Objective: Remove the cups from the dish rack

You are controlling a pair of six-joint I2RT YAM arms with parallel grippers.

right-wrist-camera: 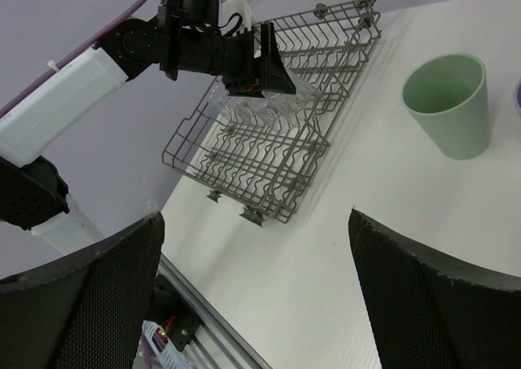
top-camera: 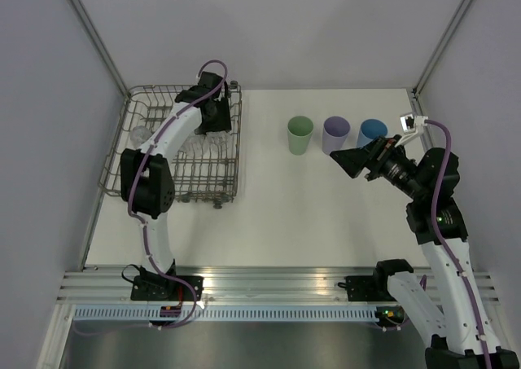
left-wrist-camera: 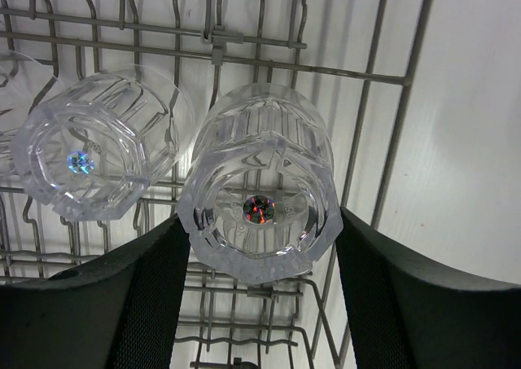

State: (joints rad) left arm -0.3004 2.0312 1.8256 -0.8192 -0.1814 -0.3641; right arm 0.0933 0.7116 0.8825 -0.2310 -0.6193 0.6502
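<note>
Where the left fingers [left-wrist-camera: 151, 304] clamp the clear cup [left-wrist-camera: 256, 198] between them, its ribbed wall looks stiff, light, slippery, probably breakable; right fingers [right-wrist-camera: 423, 304] stand apart.

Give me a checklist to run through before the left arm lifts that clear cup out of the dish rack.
1. Grip: the left claw is shut on the clear cup, with fingers against both sides. Ok.
2. Neighbour: the second clear cup lies close beside one finger. Whether they touch: cannot tell.
3. Held cup free of the dish rack wires: cannot tell.
4. Landing spot: the table is bare between the rack and the green cup. Ok.
5. Other arm: the right claw is open, empty and well away from the rack. Ok.
</note>
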